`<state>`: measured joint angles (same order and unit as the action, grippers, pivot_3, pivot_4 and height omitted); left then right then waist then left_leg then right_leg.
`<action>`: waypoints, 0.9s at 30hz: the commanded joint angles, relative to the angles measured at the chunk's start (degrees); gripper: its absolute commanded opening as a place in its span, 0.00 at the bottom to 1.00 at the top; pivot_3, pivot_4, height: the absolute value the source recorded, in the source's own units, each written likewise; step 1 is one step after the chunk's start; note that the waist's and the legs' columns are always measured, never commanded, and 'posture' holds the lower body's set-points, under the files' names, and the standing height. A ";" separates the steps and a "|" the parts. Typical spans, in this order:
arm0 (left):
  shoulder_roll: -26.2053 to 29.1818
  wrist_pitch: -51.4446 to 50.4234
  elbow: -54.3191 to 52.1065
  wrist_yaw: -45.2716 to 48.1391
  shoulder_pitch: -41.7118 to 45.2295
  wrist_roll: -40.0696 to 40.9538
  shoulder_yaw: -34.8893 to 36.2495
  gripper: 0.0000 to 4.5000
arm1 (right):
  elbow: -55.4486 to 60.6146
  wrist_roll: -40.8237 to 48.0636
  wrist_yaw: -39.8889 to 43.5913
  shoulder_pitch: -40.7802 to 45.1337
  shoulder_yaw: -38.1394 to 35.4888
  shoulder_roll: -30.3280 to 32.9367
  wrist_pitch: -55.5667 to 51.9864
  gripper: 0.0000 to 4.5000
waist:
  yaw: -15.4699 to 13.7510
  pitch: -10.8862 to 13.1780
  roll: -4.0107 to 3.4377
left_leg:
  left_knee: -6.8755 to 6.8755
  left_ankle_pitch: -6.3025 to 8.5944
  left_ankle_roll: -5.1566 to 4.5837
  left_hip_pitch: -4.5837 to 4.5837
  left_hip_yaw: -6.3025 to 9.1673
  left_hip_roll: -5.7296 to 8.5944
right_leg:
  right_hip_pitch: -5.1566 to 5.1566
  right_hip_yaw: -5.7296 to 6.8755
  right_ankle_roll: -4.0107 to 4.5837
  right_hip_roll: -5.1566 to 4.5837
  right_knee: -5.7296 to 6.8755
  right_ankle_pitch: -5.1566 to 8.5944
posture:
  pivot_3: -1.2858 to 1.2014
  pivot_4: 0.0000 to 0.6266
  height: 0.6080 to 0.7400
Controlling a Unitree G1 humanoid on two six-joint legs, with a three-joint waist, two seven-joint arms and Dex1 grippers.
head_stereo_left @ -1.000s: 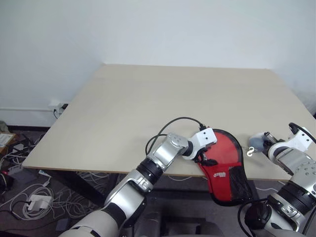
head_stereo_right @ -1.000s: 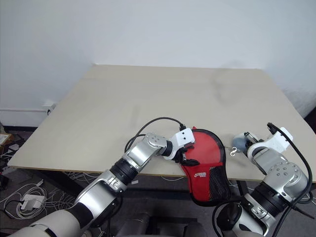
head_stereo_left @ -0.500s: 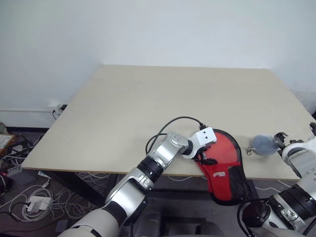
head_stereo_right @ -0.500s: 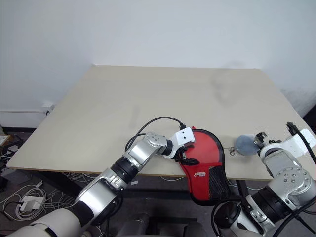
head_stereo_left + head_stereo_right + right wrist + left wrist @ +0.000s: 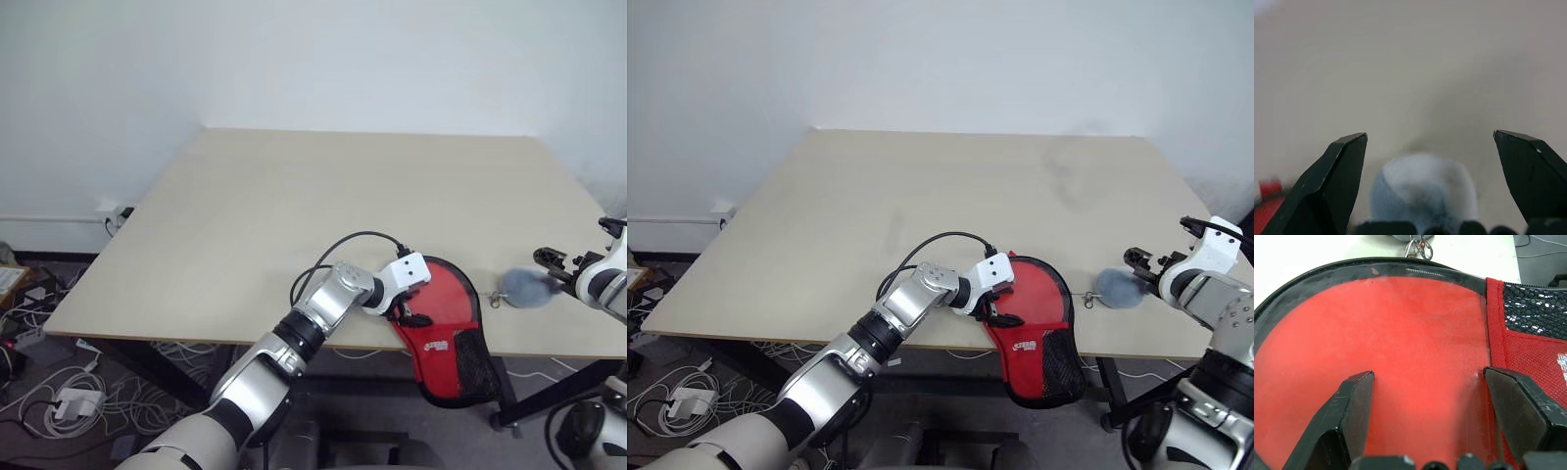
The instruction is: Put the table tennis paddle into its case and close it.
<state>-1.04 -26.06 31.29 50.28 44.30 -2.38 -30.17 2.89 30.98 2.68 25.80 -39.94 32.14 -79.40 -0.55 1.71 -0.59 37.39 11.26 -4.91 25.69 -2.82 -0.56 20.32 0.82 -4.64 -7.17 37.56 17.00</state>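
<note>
White wall stands behind a pale beige table with a smooth matte top, and loose cables lie on the floor to its left. At the near edge, right of centre, lies the case, a paddle-shaped pouch of red fabric with black trim; its rounded end rests on the table while its narrower end, with black mesh and a small white logo, hangs over the near edge. In the left wrist view a glossy clear panel covers a flat red face, most likely the table tennis paddle inside, though its handle is hidden and I cannot tell how far in it sits. The left gripper rests on the case's rounded end, its two black fingers spread wide and pressing down on the clear panel, gripping nothing. Just right of the case, a small metal ring and a soft grey-blue fluffy puff lie on the table, seemingly the zip's pull; the link to the case is too small to make out. The right gripper hovers at the puff's right side, its fingers wide apart and released, the puff blurred between them in the right wrist view; its arm is cut off by the right border.
</note>
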 commanded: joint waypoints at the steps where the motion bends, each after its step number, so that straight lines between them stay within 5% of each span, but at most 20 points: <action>1: 0.30 -0.86 2.95 -1.06 -1.20 -2.55 -1.49 0.84 | -3.41 0.87 5.89 0.49 3.00 4.41 -0.10 0.99 | 0.02 0.00 0.00 | 0.00 0.00 0.00 0.00 -0.01 0.00 | 0.00 -0.01 0.00 0.00 -0.01 0.00 | 0.52 0.00 0.81; 10: 0.47 -0.88 1.99 -1.45 -2.18 -2.77 -1.79 0.84 | -11.51 -2.26 9.33 -0.54 8.59 6.00 2.24 0.96 | 0.00 0.01 0.04 | 0.04 0.01 -0.02 0.01 0.01 0.00 | -0.02 -0.01 0.00 -0.02 -0.03 0.00 | 0.52 0.00 0.81; 20: 0.10 -1.00 2.10 -2.38 -2.01 -2.61 -1.25 0.84 | -10.28 -1.43 11.22 -2.73 8.09 5.79 4.01 0.28 | -0.06 0.00 0.15 | 0.09 0.03 -0.02 0.00 0.07 0.00 | -0.08 0.06 0.00 -0.02 -0.05 0.00 | 0.52 0.00 0.81; 27: -0.31 -1.02 2.11 -2.41 -2.18 -2.61 -1.37 0.84 | 0.31 5.93 23.44 -12.56 8.82 12.45 -1.78 0.01 | -0.56 0.00 0.14 | 0.20 0.09 -0.10 0.04 0.09 0.02 | -0.14 0.09 0.00 -0.06 -0.10 0.00 | 0.52 0.00 0.81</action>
<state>-1.96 -25.69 30.84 48.91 43.26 -2.52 -30.13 -1.00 34.60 22.93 14.31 -31.13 42.14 -79.90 -1.11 1.71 -0.45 37.62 11.37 -5.03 25.76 -2.71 -0.53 20.19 0.92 -4.64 -7.24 37.45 17.00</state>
